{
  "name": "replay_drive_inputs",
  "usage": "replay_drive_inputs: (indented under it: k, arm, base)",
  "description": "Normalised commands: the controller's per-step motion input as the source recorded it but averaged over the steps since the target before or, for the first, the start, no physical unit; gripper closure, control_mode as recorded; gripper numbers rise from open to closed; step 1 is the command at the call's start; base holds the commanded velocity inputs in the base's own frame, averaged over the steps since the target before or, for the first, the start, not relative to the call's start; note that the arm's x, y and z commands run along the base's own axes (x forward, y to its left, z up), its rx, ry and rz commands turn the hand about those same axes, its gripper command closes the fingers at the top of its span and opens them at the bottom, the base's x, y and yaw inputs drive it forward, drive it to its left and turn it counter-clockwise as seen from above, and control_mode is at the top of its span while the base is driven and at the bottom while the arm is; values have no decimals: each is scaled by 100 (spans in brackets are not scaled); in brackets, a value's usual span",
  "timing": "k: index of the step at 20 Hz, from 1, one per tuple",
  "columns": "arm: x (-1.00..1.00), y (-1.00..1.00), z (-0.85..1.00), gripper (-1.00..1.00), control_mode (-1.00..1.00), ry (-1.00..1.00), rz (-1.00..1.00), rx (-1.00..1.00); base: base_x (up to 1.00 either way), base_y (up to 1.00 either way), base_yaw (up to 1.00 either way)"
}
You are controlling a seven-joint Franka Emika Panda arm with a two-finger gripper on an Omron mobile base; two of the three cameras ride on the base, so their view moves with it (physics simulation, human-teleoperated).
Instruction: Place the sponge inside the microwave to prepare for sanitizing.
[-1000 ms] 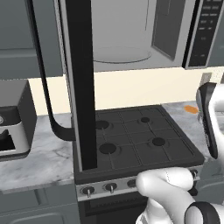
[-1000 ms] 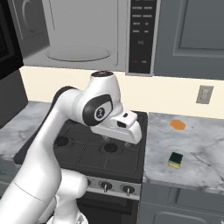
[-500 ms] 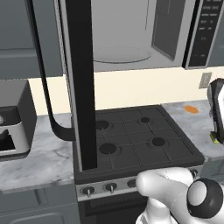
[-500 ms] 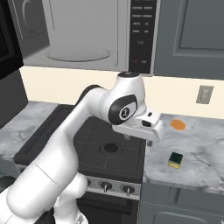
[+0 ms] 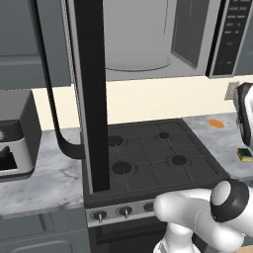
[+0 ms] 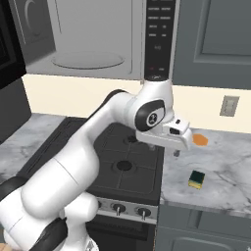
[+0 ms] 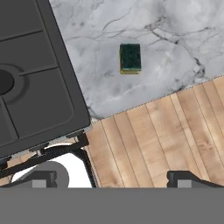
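**Sponge lying free on the marble, hand hovering off the stove's corner**

While the white arm is reaching across the middle of the right base view, its two-finger gripper is hanging just past the right edge of the black gas stove, above the grey marble counter. How far the fingers are parted I cannot tell from these frames; in the hand view only the two dark tips are showing, near the bottom corners of the frame, with nothing between them.

The small rectangular sponge, yellow with a dark green scrub layer, is lying flat on the counter at lower right of the right base view, near the counter's front edge and well apart from the stove. In the hand view the sponge is sitting green side up in the upper centre, bare marble opening on every side of it. In the left base view the sponge is resting at the far right edge.

A small flat orange piece is lying farther back on the counter, toward the wall.

The large silver-grey microwave is standing open at the top of the frame, its black glass door swinging out over the stove in the left base view, its round glass turntable exposed.
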Motion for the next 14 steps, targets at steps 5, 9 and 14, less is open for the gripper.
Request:
replay_drive_inputs:
  k: [5, 9, 14]
  arm:
    - [16, -22, -9, -100, -100, 0, 0, 0]
    - [9, -26, -24, -100, -100, -2, 0, 0]
    - [12, -25, -29, -100, -100, -6, 0, 0]
  base:
    - [0, 0, 0]
    - [0, 0, 0]
    - [0, 0, 0]
